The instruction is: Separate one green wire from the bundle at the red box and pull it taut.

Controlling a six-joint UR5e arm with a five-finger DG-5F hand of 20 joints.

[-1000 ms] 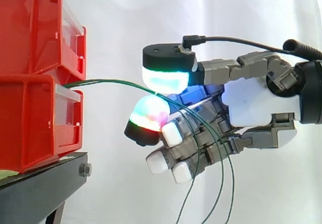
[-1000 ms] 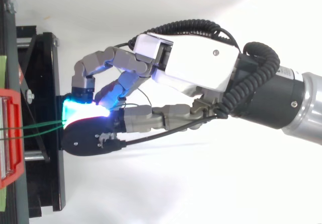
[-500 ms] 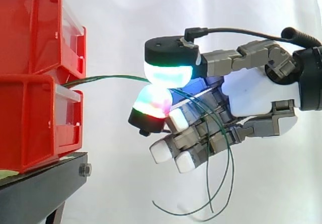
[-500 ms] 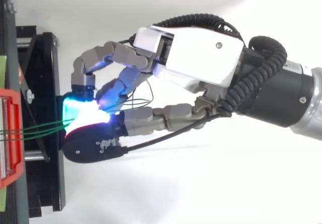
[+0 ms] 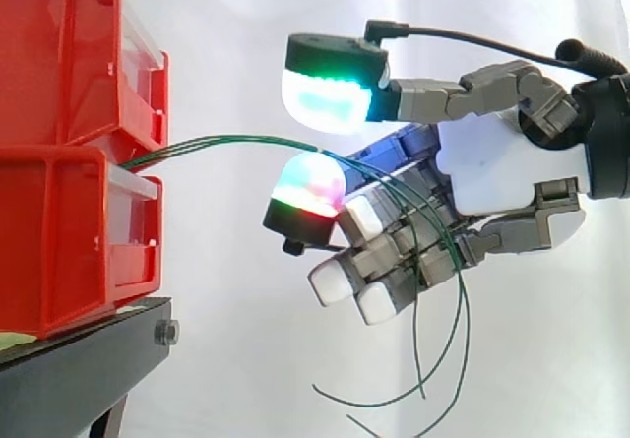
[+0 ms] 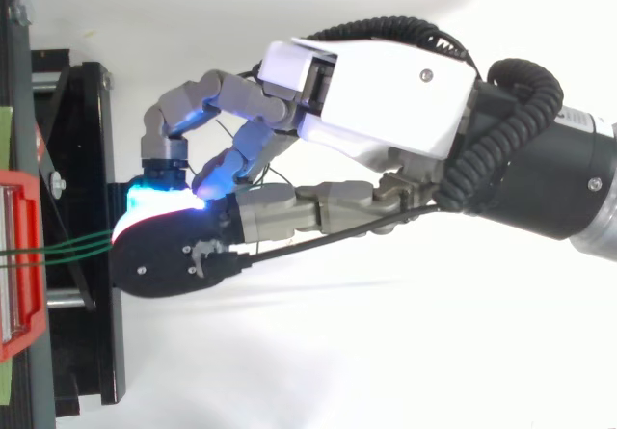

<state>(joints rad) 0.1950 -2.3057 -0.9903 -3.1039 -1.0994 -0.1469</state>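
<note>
**Pads apart, green wires draped over the lower one**

The white curtain [image 5: 246,15] backs the whole scene. From the right edge comes the arm [image 6: 569,188], dark and thick at the wrist in the top view. It carries the hand [image 5: 502,177], which is held out level toward the red bins [image 5: 69,162].

The bins are stacked one on the other at the left. They sit on the black stand [image 5: 79,359], whose frame runs down the left side of the top view.

The hand is not clamped on anything. Its two glowing pads stand apart, one above the other in the side view, with clear space between them. The upper pad [image 5: 330,98] glows cyan and green on a finger stretched nearly straight. The lower pad [image 5: 310,184] glows red, green and magenta. The white-tipped fingers [image 5: 340,281] below are curled inward toward the palm.

The green wires [image 5: 236,143] come out at the seam between the upper and lower bin, by the lower bin's clear front. They run to the right as a close bundle of several strands, in a shallow arch rather than a straight line. They pass under the upper pad and lie across the top of the lower pad. From there they sweep down across the curled fingers (on the side facing the camera). Their loose ends hang in open curves below the hand.

In the top view the strands cross from the bin's front to the glowing pads, fanning slightly.
</note>
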